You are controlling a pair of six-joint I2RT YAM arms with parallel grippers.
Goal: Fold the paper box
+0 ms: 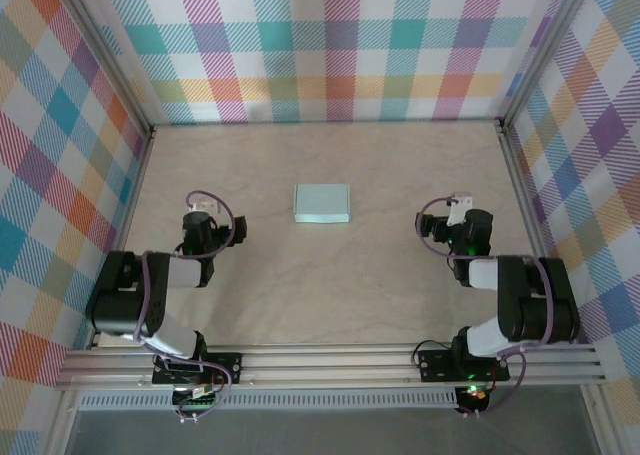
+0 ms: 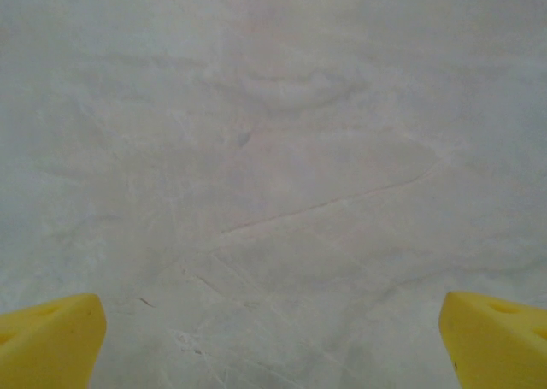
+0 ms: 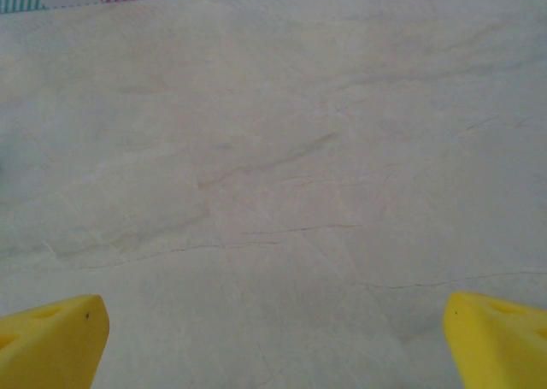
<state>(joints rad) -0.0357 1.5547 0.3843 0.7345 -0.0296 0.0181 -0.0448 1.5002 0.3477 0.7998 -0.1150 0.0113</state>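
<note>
Paper box (image 1: pixel 322 203) lies at the middle of the pale counter (image 1: pixel 400 295), between two robot arms and well apart from both. It looks like a shallow closed rectangle rather than a flat sheet. The left fingers (image 2: pixel 51 342) and right fingers (image 3: pixel 51 338) are spread wide above bare counter with nothing in them, each arm tucked near its own side beneath the plaid walls (image 1: pixel 340 45). By appearances the folding is finished or close to it; any further move would call for both arms to reach inward and lightly press home any flap not yet seated.
</note>
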